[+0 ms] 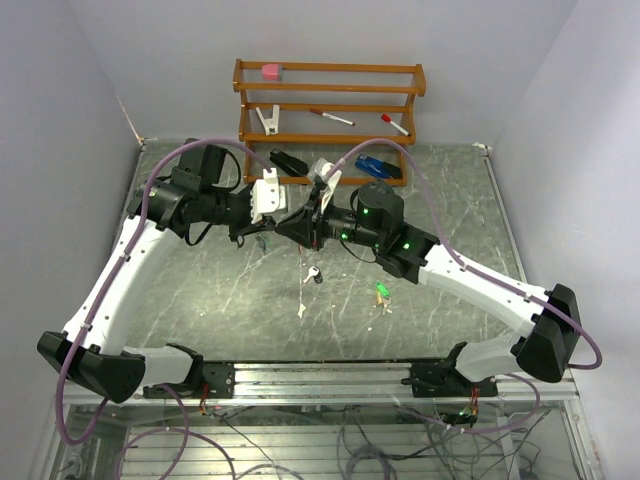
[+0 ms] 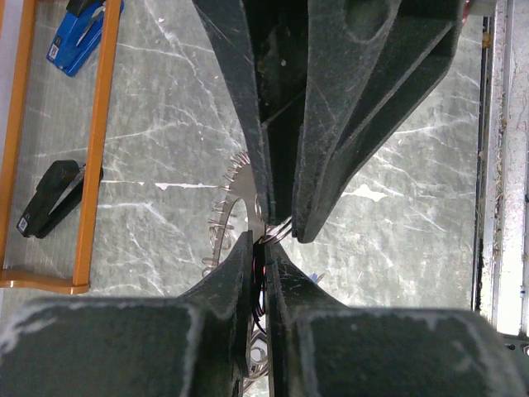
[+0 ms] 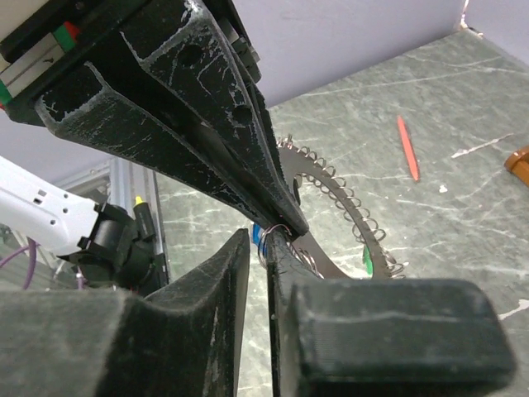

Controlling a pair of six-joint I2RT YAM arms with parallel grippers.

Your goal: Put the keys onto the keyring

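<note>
Top external: left gripper (image 2: 259,242) pinches keyring (image 2: 238,188) (mid-table), table (image 1: 450,230) edges well apart.

centre: left hand (image 2: 263,248) and right hand (image 3: 260,240) meet tip to tip above the tabletop (image 1: 230,300), keyring (image 3: 335,194) between, no way through | near side: loose key (image 1: 314,274) and green-tagged key (image 1: 381,292) lie below | far edge: wooden rack (image 1: 330,90) blocks | room: bare surface under the arch of both arms, around those keys
</note>
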